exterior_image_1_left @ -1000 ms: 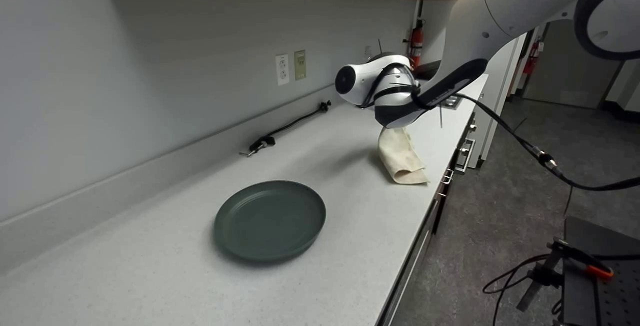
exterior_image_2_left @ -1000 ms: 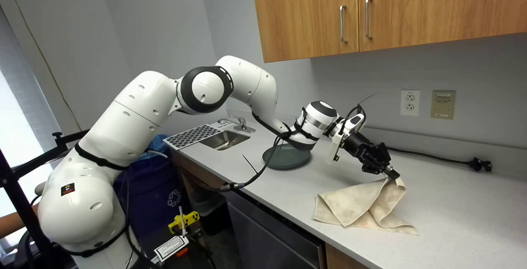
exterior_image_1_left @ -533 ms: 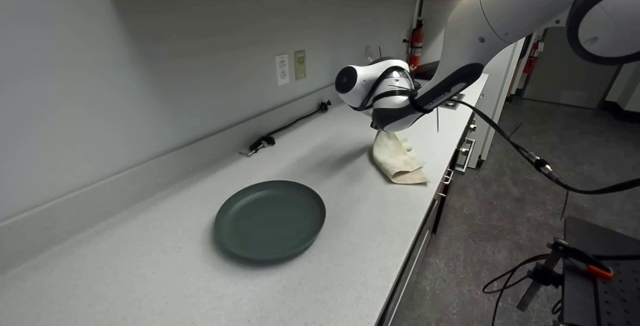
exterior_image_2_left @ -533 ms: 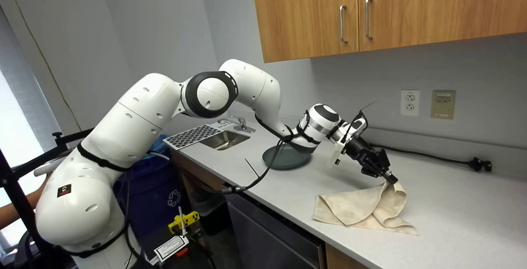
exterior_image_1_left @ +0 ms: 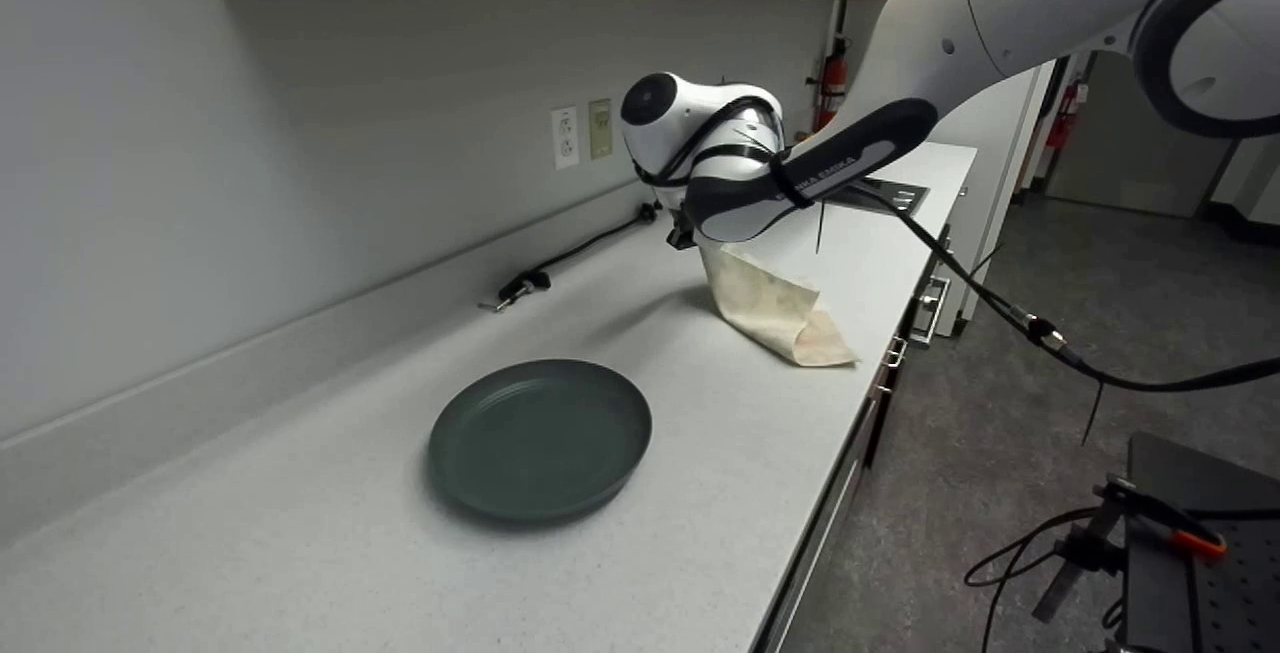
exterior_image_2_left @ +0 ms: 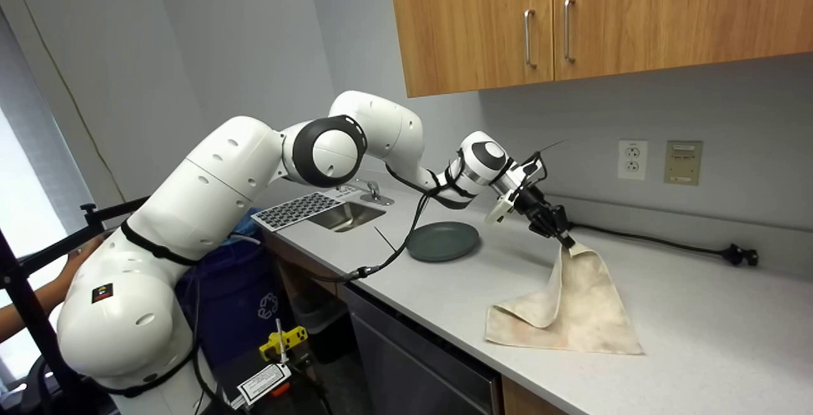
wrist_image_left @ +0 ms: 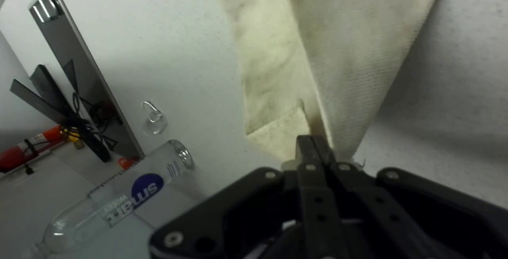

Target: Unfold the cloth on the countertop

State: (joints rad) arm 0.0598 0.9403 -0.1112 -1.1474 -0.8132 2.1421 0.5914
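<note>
The beige cloth (exterior_image_2_left: 591, 307) is pulled up by one edge into a slanted sheet, its lower part resting on the white countertop (exterior_image_2_left: 718, 326). A fold still turns over at its near left corner in that exterior view. My gripper (exterior_image_2_left: 567, 241) pinches the cloth's top end, well above the counter. Seen from the wrist, the gripper (wrist_image_left: 314, 142) has its fingertips pressed together, with cloth (wrist_image_left: 353, 52) coming out on both sides of them. In an exterior view the wrist hides most of the fingers, and the cloth (exterior_image_1_left: 760, 298) hangs below.
A dark green plate (exterior_image_1_left: 540, 438) lies on the counter nearby. Along the wall runs a black cable with clamps (exterior_image_1_left: 525, 286). The sink (exterior_image_2_left: 346, 217) is at the far end, and wooden cabinets (exterior_image_2_left: 483, 21) hang above. A clear bottle (wrist_image_left: 119, 199) shows in the wrist view.
My gripper has moved left in both exterior views, towards the wall and plate. The cloth has been drawn along with it, and its crumpled part has straightened into a wider sheet.
</note>
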